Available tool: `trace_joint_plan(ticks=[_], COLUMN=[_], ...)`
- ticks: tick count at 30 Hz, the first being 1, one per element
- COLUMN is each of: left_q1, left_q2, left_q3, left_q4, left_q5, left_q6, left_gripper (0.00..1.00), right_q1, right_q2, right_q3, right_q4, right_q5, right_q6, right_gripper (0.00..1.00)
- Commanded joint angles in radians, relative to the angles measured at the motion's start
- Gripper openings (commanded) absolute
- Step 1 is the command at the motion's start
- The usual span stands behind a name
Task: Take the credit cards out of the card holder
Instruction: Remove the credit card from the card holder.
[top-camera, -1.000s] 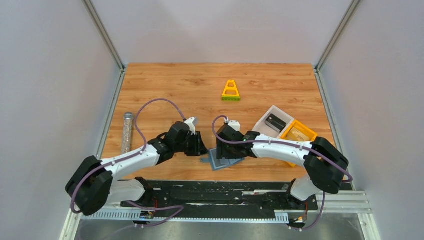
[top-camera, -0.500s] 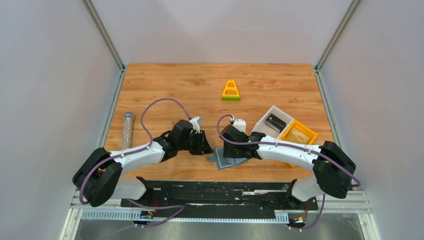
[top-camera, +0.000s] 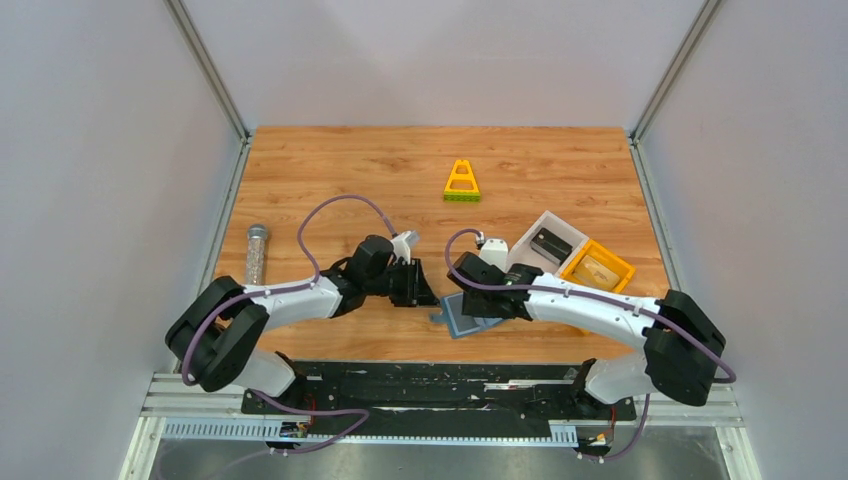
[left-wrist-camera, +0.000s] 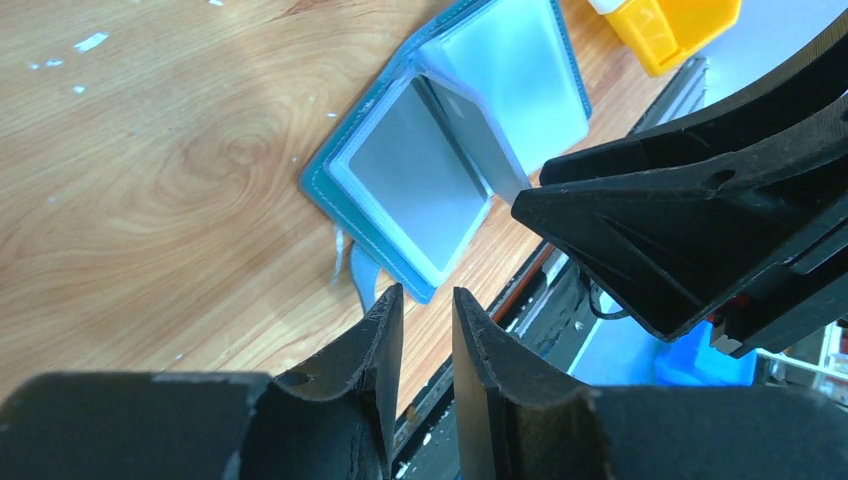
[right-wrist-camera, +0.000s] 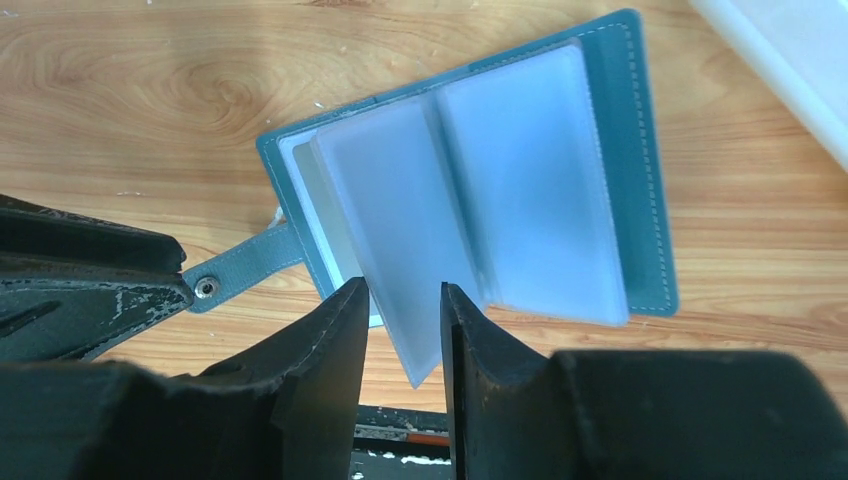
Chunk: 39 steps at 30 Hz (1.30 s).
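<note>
The holder (top-camera: 468, 323) lies open on the bench (top-camera: 350, 170), close to the near edge, between the two arms and near the bins. Its blue cover is flat on the wood with the frosted sleeves facing up. Whether a card sits in any sleeve I cannot tell.

The right tool (right-wrist-camera: 402, 287) is right over the holder. One leaf (right-wrist-camera: 380, 230) of the sleeves stands up from the fold, and its free corner sits between the two fingers, which are drawn in close on either side. I cannot tell whether they actually pinch it.

The left tool (left-wrist-camera: 428, 292) is low at the holder's left side, its fingers a narrow slit apart with nothing between them. The tab (right-wrist-camera: 245, 265) sticks out from the holder toward it, and in the right wrist view its snap end meets the tip of a left finger.

Beyond the right arm a white bin (top-camera: 521, 247) and a yellow bin (top-camera: 612, 254) stand touching; a dark flat thing (top-camera: 550, 243) lies in the white one. A yellow frame (top-camera: 461, 195) lies farther back, and a tube (top-camera: 256, 258) lies by the left edge.
</note>
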Motion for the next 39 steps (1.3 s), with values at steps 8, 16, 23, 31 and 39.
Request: trace_joint_plan(ticks=[8, 16, 23, 31, 39], left_q1=[-0.003, -0.003, -0.004, -0.005, -0.004], left_q2=[0.055, 0.001, 0.012, 0.070, 0.104], left_q3=[0.038, 0.039, 0.024, 0.026, 0.042], left_q4=[0.075, -0.078, -0.086, -0.014, -0.022], left_q5=[0.041, -0.041, -0.035, 0.019, 0.022], left_q6=[0.003, 0.078, 0.089, 0.073, 0.075], left_gripper=[0.35, 0.45, 0.49, 0.49, 0.24], right_q1=[-0.034, -0.057, -0.080, -0.087, -0.087], right_q2=[-0.070, -0.105, -0.126, -0.163, -0.211], right_q3=[-0.048, -0.071, -0.057, -0.010, 0.041], right_q4=[-0.048, -0.078, -0.124, -0.189, -0.140], right_q5=[0.066, 0.094, 0.112, 0.118, 0.022], right_q6=[0.031, 0.034, 0.029, 0.028, -0.048], right_gripper=[0.31, 0.29, 0.30, 0.31, 0.33])
